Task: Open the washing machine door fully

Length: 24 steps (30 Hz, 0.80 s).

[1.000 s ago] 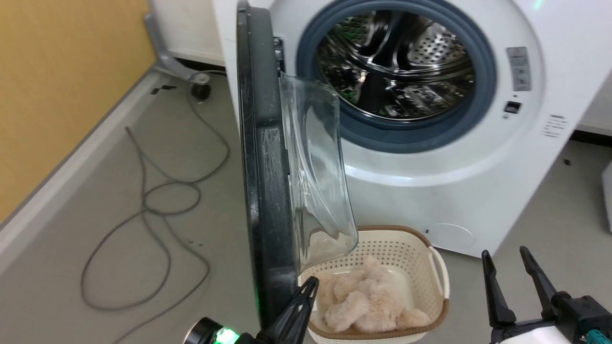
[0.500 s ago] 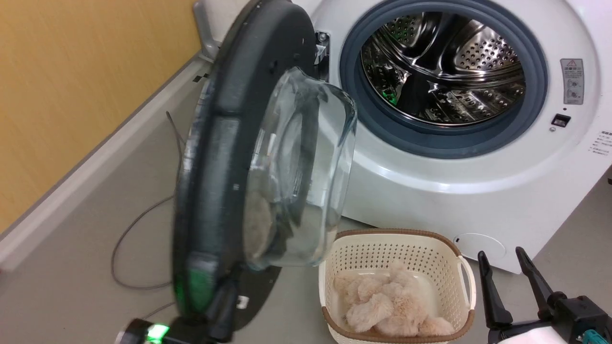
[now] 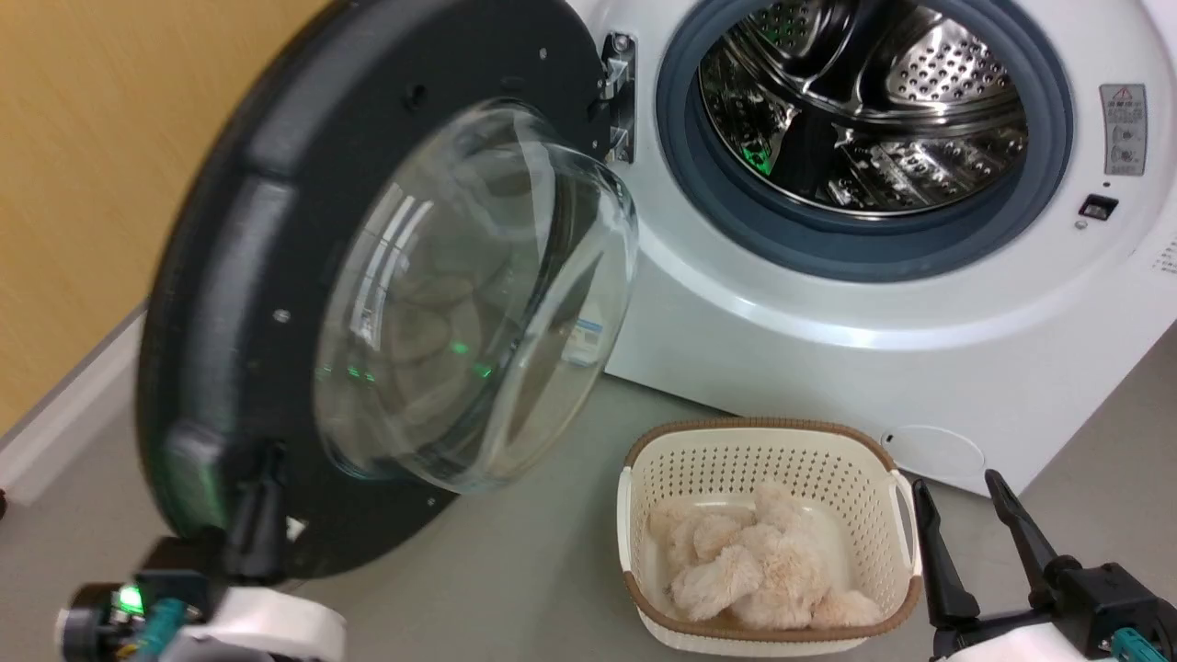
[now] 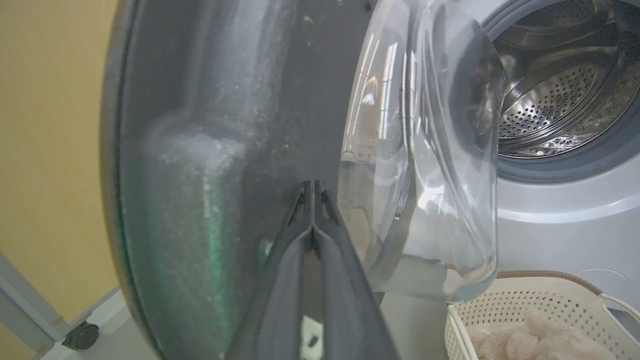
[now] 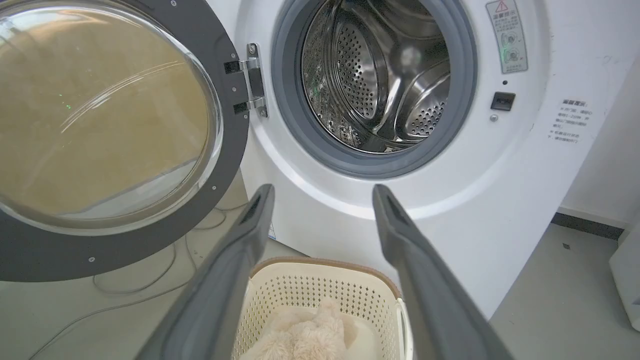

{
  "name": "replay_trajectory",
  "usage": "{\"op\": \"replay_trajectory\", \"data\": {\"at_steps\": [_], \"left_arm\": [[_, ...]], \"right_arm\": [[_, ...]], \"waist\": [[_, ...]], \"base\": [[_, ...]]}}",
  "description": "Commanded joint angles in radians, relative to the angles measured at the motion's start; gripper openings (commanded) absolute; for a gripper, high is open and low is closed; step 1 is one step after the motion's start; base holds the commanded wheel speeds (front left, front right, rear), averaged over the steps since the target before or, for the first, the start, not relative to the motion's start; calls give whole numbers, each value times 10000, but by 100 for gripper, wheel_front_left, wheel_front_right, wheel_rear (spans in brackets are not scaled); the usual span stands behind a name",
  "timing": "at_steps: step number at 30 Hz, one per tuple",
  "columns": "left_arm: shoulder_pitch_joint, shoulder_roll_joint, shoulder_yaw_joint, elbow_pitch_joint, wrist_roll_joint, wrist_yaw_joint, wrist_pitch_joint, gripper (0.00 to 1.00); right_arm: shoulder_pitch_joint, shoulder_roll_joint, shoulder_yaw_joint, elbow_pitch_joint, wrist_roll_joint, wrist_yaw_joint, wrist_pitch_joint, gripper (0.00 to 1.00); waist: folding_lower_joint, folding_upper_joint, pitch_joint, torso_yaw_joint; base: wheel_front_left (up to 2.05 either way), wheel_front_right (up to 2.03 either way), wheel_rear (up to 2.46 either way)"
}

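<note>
Pushes the washing machine door [image 3: 230, 276] far wider than a second ago, when it stood edge-on to the head camera; now shows its matte inner face and bulging glass bowl [image 3: 478, 294], swung out on the hinge [image 3: 618, 92] toward the yellow wall [image 3: 74, 184]. Keeps the left gripper [image 4: 312, 200] with fingers pressed together, tips laid against the dark inner rim near the door's lower edge, probably because a closed pair makes a stiff pusher and a swing like this needs no grasp. Holds the right gripper [image 3: 956, 487] idle low at the right, fingers apart with nothing between them, just beside the cream basket [image 3: 736, 469] of fluffy cloth, likely to stay clear of the door's arc. Leaves the washing machine [image 3: 828, 349] with its steel drum [image 3: 864, 101] fully exposed. Looks close to done; seems to need only a little more outward push, with care not to slip off the rim.
</note>
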Motion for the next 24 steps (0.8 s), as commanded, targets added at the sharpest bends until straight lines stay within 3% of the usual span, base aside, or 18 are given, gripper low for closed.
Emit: {"op": "replay_trajectory", "data": {"at_steps": [1, 13, 24], "left_arm": [[-188, 95, 102, 28, -59, 55, 16, 0], [-1579, 659, 1713, 1464, -648, 246, 16, 0], [-3150, 1286, 2580, 3524, -924, -19, 16, 0]], "right_arm": [[-123, 39, 18, 24, -74, 6, -44, 100], [-447, 39, -47, 17, -345, 6, -44, 100], [-815, 39, -105, 1, -621, 6, -44, 100]], "waist": [[0, 0, 65, -50], [0, 0, 718, -378], [0, 0, 1298, -615]], "base": [[0, 0, 0], [0, 0, 0], [0, 0, 0]]}}
